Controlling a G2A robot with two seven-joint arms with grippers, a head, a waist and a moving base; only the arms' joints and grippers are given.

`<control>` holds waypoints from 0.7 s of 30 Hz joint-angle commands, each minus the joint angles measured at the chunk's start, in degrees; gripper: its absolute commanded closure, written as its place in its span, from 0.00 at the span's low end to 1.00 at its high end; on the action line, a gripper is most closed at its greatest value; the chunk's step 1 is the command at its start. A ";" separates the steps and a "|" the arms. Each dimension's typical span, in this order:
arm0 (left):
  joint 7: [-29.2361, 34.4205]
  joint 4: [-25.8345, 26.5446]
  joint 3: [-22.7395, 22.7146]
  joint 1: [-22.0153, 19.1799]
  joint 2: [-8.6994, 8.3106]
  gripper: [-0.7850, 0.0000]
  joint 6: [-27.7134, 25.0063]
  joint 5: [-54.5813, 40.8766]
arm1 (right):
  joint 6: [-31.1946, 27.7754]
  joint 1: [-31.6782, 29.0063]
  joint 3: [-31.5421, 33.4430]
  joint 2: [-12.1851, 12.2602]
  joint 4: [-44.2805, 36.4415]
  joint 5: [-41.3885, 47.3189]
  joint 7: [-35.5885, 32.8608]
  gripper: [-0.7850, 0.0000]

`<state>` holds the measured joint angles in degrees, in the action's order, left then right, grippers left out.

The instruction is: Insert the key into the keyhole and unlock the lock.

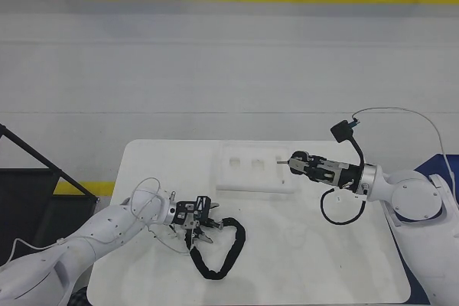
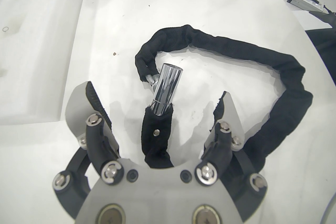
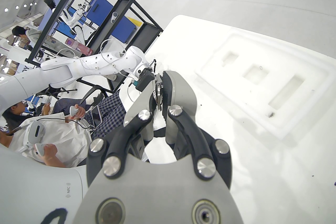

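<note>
A black fabric-sleeved chain lock (image 1: 223,252) lies looped on the white table (image 1: 329,260). Its chrome lock cylinder (image 2: 166,87) points away from my left gripper (image 2: 156,90). That gripper is open, with one finger on each side of the cylinder's sleeved base and neither touching it. In the top view the left gripper (image 1: 199,224) sits at the loop's left end. My right gripper (image 1: 297,164) hangs above the right end of the white foam tray (image 1: 252,180). It is shut on the key (image 3: 157,93), whose metal tip (image 1: 280,161) points left.
The foam tray (image 3: 262,78) has three rectangular pockets, and a small ring (image 2: 5,29) lies in one. A black metal rack (image 1: 15,153) stands off the table's left side. A power adapter (image 2: 305,0) lies on the floor beyond the table edge.
</note>
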<state>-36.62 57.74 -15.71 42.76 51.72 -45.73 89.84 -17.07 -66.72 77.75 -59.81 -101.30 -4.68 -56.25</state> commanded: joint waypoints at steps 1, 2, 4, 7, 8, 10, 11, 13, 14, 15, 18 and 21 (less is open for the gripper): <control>1.30 -0.06 -0.28 0.24 0.22 0.00 0.50 0.04 | 0.00 0.00 0.00 0.00 0.00 0.00 0.00 1.00; 1.63 0.08 -0.40 0.41 0.34 0.00 0.51 -0.05 | 0.00 0.00 0.00 0.00 0.00 0.00 0.00 1.00; 2.04 0.03 -0.66 0.65 0.54 0.20 0.47 -0.12 | 0.00 0.00 0.00 0.00 0.00 0.00 0.00 1.00; 2.28 -0.22 -0.97 0.91 0.82 0.62 0.33 0.15 | 0.00 0.00 0.00 0.00 0.00 0.00 0.00 1.00; 2.31 -0.33 -1.09 0.97 0.91 0.74 0.25 0.23 | 0.00 0.00 0.00 0.00 0.00 0.00 0.00 1.00; 2.26 -0.64 -1.35 1.05 1.08 1.00 0.09 0.34 | 0.00 0.00 0.00 0.00 0.00 0.00 0.00 1.00; 2.24 -0.83 -1.47 1.09 1.15 1.00 -0.04 0.42 | 0.00 0.00 0.00 0.00 0.00 0.00 0.00 1.00; 2.40 -1.21 -1.85 1.12 1.27 1.00 -0.08 0.39 | 0.00 0.00 0.00 0.00 0.00 0.00 0.00 1.00; 2.34 -1.26 -2.08 1.12 1.31 1.00 -0.26 0.24 | 0.00 0.00 0.00 0.00 0.00 0.00 0.00 1.00; 2.58 -1.33 -2.32 1.11 1.33 1.00 -0.29 0.20 | 0.00 0.00 0.00 0.00 0.00 0.00 0.00 1.00; 2.71 -1.00 -3.22 1.26 1.31 1.00 -0.85 -0.74 | 0.00 0.00 0.00 0.00 0.00 0.00 0.00 1.00; 2.96 -0.69 -4.12 1.42 1.12 1.00 -1.65 -1.30 | 0.00 0.00 0.00 0.00 0.00 0.00 0.00 1.00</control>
<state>-33.77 56.95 -19.56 44.13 52.92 -47.12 88.64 -17.07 -66.72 77.75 -59.81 -101.30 -4.68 -56.25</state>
